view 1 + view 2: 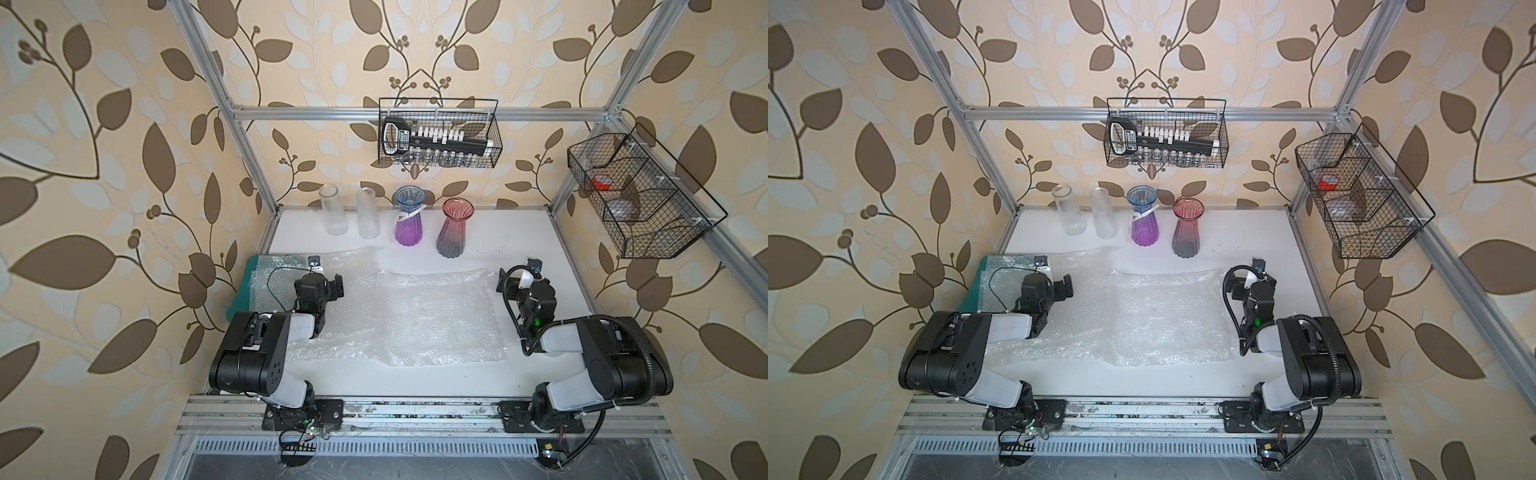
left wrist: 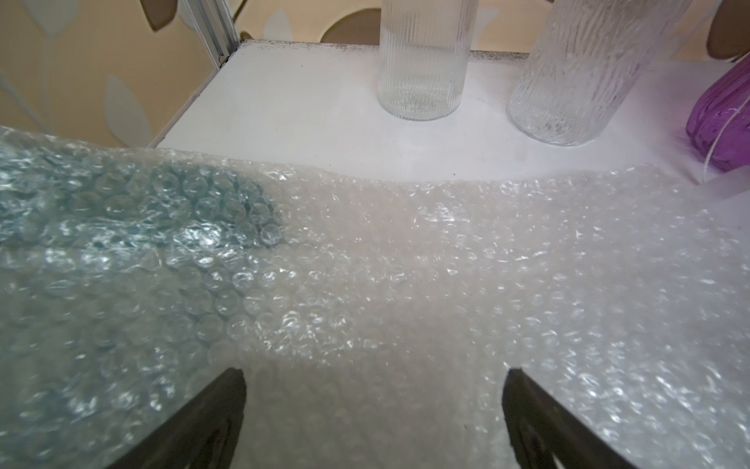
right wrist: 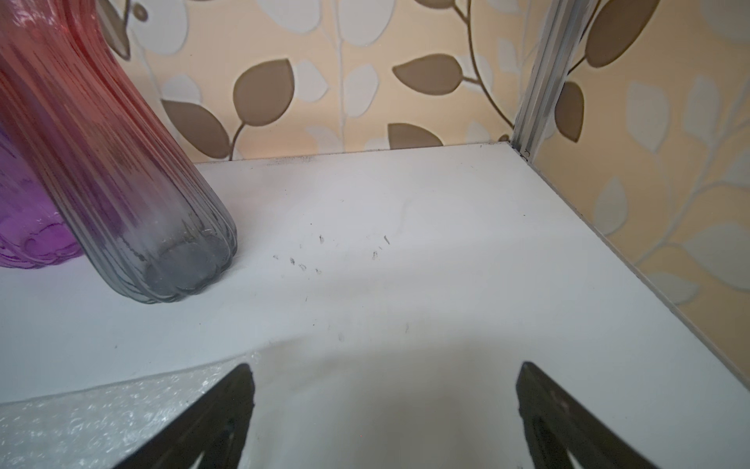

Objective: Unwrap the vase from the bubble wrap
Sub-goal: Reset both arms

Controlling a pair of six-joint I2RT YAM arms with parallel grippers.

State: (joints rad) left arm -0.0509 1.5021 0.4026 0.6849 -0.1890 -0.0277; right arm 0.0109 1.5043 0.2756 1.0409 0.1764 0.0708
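Clear bubble wrap half-covers a teal mat; left and right jaws spread wide.

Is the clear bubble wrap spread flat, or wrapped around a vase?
Spread flat: the clear bubble wrap lies open on the white table; four glass vases stand bare behind it.

l fingers & r fingers spread wide, empty.

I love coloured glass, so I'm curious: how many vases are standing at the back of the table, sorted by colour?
Clear: 2 (ribbed vase, textured vase)
Blue-to-purple vase: 1
Pink-to-grey vase: 1
Total: 4
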